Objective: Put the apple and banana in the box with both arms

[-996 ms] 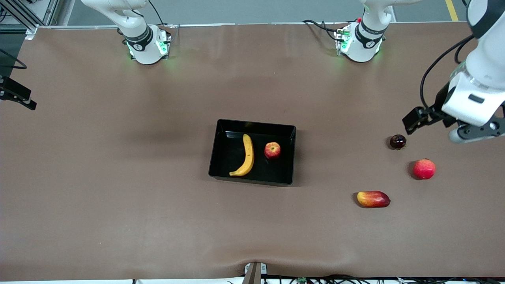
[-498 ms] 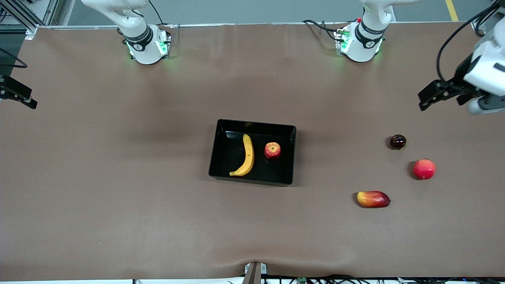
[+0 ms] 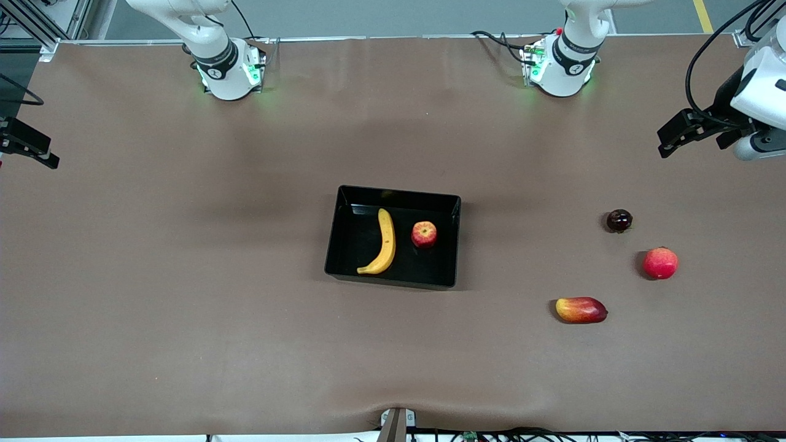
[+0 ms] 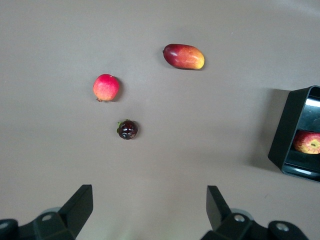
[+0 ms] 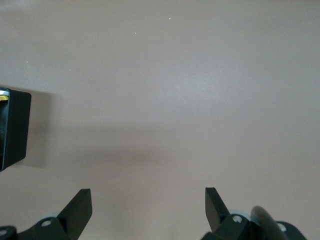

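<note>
The black box (image 3: 399,192) sits mid-table. In it lie the yellow banana (image 3: 385,241) and, beside it toward the left arm's end, the red-yellow apple (image 3: 424,234). My left gripper (image 3: 675,132) hangs open and empty over bare table at the left arm's end; its wrist view shows the gripper (image 4: 150,205) spread wide, with the box's corner (image 4: 290,135) and the apple (image 4: 307,142) off to one side. My right gripper (image 3: 34,153) is open and empty over the right arm's end of the table. In its wrist view the gripper (image 5: 148,205) frames bare table, with a box corner (image 5: 15,130) at the edge.
Three loose fruits lie on the table toward the left arm's end: a small dark round fruit (image 3: 619,220), a pink-red round fruit (image 3: 660,263) and a red-yellow mango-like fruit (image 3: 581,310). All three also show in the left wrist view.
My left arm has pulled up and away from the dark fruit, toward its own end of the table. The right gripper, the box and the fruits have stayed put.
</note>
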### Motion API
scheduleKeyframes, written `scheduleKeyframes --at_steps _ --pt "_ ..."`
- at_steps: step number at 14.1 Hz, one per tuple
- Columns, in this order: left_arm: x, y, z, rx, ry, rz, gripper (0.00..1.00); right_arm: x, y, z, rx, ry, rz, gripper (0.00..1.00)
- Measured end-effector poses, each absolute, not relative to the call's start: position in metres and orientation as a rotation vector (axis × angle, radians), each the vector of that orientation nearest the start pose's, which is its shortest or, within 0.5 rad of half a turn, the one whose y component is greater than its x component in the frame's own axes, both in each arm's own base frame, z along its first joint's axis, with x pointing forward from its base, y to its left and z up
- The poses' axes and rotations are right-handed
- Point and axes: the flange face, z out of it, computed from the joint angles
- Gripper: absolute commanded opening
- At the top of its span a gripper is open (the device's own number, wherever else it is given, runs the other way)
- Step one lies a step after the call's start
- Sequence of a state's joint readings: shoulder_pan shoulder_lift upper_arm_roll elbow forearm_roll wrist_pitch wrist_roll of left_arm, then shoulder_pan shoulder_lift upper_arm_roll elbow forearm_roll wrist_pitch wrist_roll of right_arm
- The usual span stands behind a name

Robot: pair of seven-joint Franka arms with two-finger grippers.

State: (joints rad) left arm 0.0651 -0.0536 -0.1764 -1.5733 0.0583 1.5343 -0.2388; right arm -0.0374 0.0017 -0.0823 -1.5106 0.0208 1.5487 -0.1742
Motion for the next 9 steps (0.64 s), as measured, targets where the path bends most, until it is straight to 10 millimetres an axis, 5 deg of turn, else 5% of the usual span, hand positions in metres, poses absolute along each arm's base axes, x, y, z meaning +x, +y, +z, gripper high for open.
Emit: scheduleKeyframes --at_steps 4,9 --pt "0.532 -0.04 0.649 -3.068 -0.237 -0.03 1.0 0.55 -0.064 0.65 -3.125 -0.087 -0.061 1.0" --pt "0.532 -0.051 0.649 -3.08 -0.21 -0.03 1.0 0.55 -0.064 0.65 -3.125 -0.087 -0.061 1.0"
